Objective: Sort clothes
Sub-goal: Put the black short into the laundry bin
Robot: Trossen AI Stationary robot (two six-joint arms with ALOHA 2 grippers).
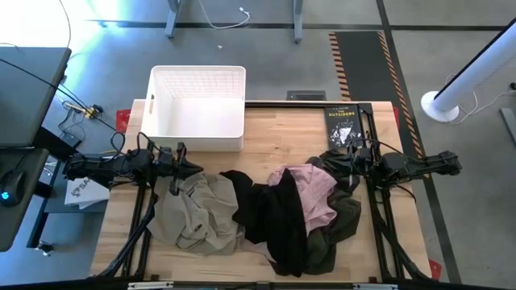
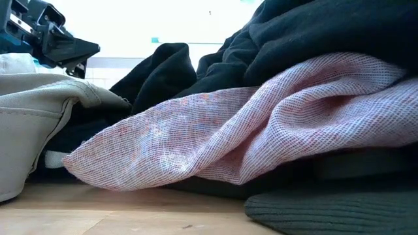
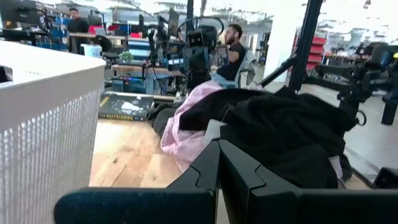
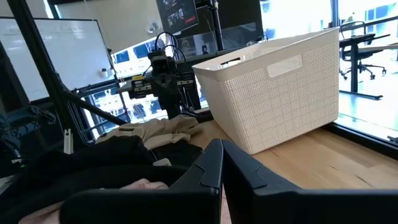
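Nothing sorted yet: we see the clothes (image 1: 266, 213) heaped mid-table, the basket (image 1: 197, 121) empty; left gripper (image 1: 193, 169) and right gripper (image 1: 334, 161) closed, holding nothing.

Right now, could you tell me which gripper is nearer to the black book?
The right gripper. It sits just in front of the book at the table's far right, fingers shut. The left gripper is across the table, over the beige garment near the white basket.
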